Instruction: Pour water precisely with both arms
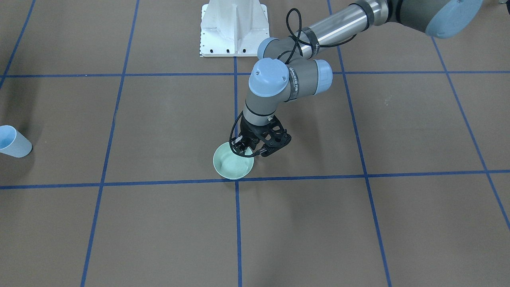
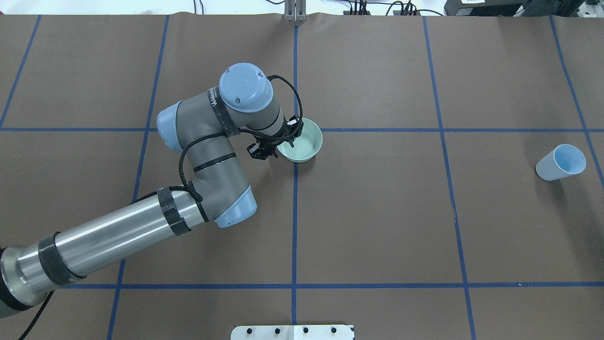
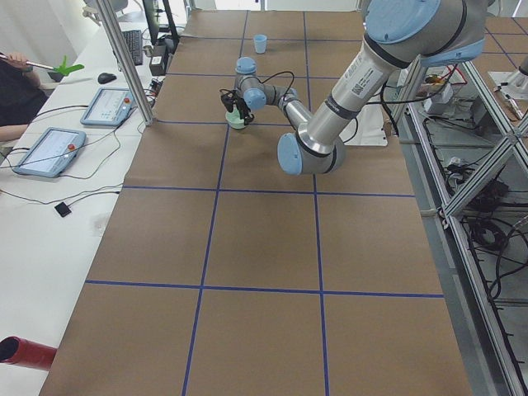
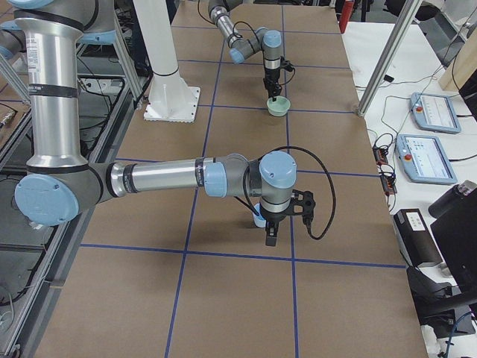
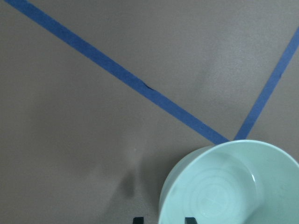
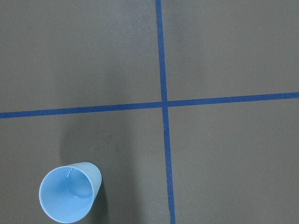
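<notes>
Only the exterior right view shows the right gripper (image 4: 271, 239), mid-frame by the blue cup (image 4: 257, 218); it is wide open. The left gripper (image 1: 241, 146), jaws apart, straddles the rim of the empty green bowl (image 1: 232, 166).

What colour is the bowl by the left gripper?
The bowl is pale mint green; the left wrist view shows it best.

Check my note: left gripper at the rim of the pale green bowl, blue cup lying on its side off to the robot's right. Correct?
Not quite. The blue cup stands upright, mouth up; the right wrist view looks down into it. The rest holds: left gripper at the rim of the pale green bowl, cup off to the robot's right.
</notes>
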`<state>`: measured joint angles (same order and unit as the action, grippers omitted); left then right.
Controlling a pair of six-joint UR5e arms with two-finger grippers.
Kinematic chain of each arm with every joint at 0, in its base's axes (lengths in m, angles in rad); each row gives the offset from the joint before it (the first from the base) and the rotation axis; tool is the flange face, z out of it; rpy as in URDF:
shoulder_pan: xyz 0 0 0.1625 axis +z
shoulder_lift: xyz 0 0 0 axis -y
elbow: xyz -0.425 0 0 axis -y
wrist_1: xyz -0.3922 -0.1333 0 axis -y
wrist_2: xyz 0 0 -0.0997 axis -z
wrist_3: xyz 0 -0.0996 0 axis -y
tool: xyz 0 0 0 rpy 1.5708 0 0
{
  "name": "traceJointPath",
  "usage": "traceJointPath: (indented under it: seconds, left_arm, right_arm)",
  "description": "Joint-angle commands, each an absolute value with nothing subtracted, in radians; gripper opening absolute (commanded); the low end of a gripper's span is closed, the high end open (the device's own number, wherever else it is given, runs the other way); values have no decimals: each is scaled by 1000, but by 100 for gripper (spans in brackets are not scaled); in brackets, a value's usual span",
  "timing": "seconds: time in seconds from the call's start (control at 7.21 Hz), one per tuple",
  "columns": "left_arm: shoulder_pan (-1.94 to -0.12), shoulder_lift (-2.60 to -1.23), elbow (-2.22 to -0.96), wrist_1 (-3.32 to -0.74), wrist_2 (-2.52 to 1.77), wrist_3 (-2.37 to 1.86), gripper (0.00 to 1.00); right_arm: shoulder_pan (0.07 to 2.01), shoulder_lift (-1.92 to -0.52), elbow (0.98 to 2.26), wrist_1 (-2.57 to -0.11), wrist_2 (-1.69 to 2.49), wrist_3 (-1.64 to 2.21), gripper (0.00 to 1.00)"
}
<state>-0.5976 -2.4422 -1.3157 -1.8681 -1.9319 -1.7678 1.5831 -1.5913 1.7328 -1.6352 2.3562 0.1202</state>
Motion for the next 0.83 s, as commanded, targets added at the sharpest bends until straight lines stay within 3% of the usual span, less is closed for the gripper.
traceJointPath:
  seconds: [0.0,0.14,0.42,0.69]
  left_arm:
    - [-652,-2435,-1418,-1773,-1975,-1726,100]
    - [-658,-2395,-1525,-1702,-1971,-1718,100]
    - [-667,-2266,-1667,-1694,-1968,-1717,100]
    - [-666,-2247,-1686,-1695,-1967,-1717,100]
  right_arm:
    - [1583,-1592,1759,-1638,2353,120,100]
    - [1585,-1597,1829,-1646,2353,118,100]
    - [1542,-1541,1842,-1646,2266,170,100]
    - [1537,-1558,1865,-1634,2513,421,100]
